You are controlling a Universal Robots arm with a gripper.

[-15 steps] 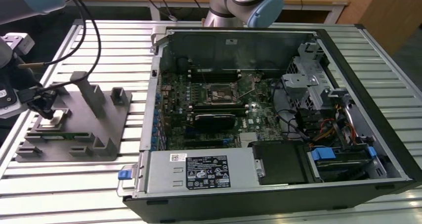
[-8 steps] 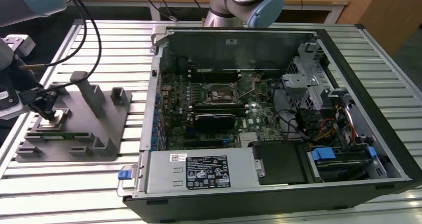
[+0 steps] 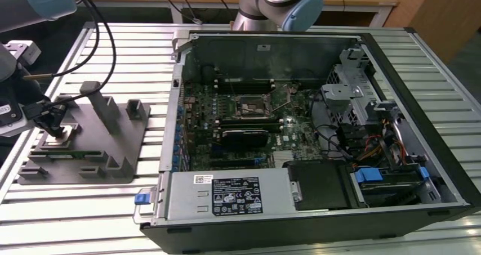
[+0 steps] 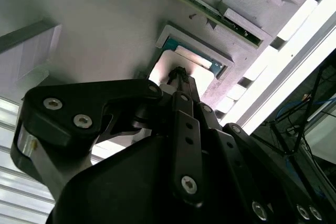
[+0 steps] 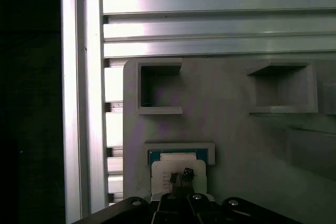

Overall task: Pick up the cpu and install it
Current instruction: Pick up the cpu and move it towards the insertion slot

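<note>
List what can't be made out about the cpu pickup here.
- cpu: partly covered by the claw in both wrist views; contact unclear.
- Motherboard socket: too small in the exterior view to tell whether it is empty.
- Grey fixture: cut off by the first wrist view's edge.

cpu part-hidden by gripper; gripper body cut off at edge

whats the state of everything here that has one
cpu: flat in its recess on the gray fixture, not lifted
gripper: right over the cpu, contact unclear
memory stick: lying in its fixture slot
computer case: open, side panel off
</note>
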